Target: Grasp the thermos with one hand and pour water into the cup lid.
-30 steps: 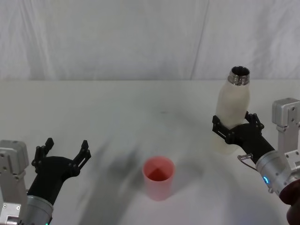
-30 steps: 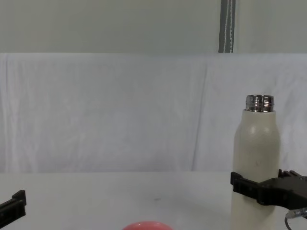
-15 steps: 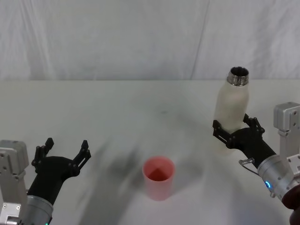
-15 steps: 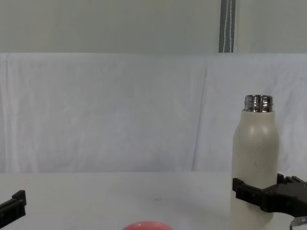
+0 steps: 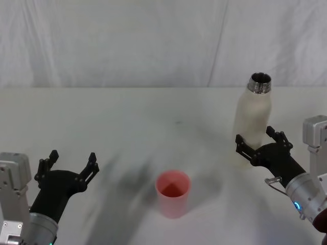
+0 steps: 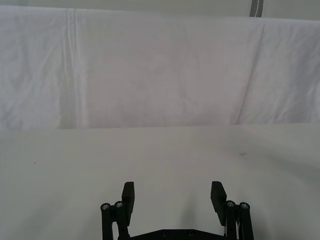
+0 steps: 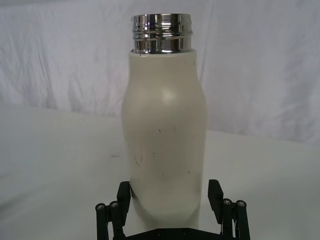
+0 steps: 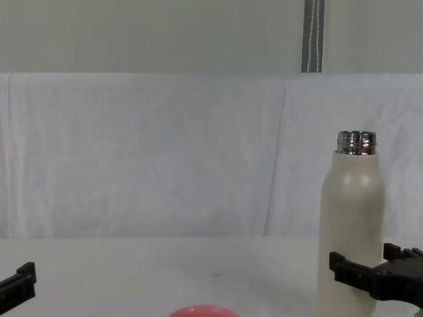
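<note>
Head view: thermos (image 5: 253,122) upright at 2 o'clock from the cup lid (image 5: 172,193), uncapped, rigid, likely heavy and slick, best gripped mid-body; right gripper (image 5: 259,145) spread around its base, left gripper (image 5: 68,165) open, idle.

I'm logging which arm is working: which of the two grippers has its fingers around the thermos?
The right gripper: its open fingers straddle the lower body of the thermos. The left gripper hangs open over bare table, left of the cup lid.
</note>
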`<state>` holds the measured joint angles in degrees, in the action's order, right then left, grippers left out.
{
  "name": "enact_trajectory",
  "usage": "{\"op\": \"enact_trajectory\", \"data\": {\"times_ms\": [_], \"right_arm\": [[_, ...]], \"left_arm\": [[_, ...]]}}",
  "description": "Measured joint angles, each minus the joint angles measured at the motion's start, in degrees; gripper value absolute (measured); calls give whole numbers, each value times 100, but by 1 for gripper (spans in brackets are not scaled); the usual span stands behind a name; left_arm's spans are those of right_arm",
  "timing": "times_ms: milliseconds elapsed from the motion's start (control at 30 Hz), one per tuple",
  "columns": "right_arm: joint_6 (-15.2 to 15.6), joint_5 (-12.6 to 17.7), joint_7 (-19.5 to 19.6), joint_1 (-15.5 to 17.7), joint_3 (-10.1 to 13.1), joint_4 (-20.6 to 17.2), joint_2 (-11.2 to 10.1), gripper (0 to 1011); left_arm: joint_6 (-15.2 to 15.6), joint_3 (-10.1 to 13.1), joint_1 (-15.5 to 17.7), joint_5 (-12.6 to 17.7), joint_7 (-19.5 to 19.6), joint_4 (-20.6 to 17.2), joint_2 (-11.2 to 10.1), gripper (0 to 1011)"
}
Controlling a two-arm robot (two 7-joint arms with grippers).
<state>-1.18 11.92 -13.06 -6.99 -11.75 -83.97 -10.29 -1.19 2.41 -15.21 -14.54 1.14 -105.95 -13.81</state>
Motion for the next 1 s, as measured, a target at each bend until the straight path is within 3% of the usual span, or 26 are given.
{"op": "enact_trajectory", "data": {"times_ms": [333,1000], "right_arm": [[4,7,40,205,77,-234,-82,1000],[-96,-126,246,981,225,-1305,-190,1000]], "left_arm": [[0,0,0,0,0,0,0,1001],[0,0,0,0,0,0,0,1001]]}}
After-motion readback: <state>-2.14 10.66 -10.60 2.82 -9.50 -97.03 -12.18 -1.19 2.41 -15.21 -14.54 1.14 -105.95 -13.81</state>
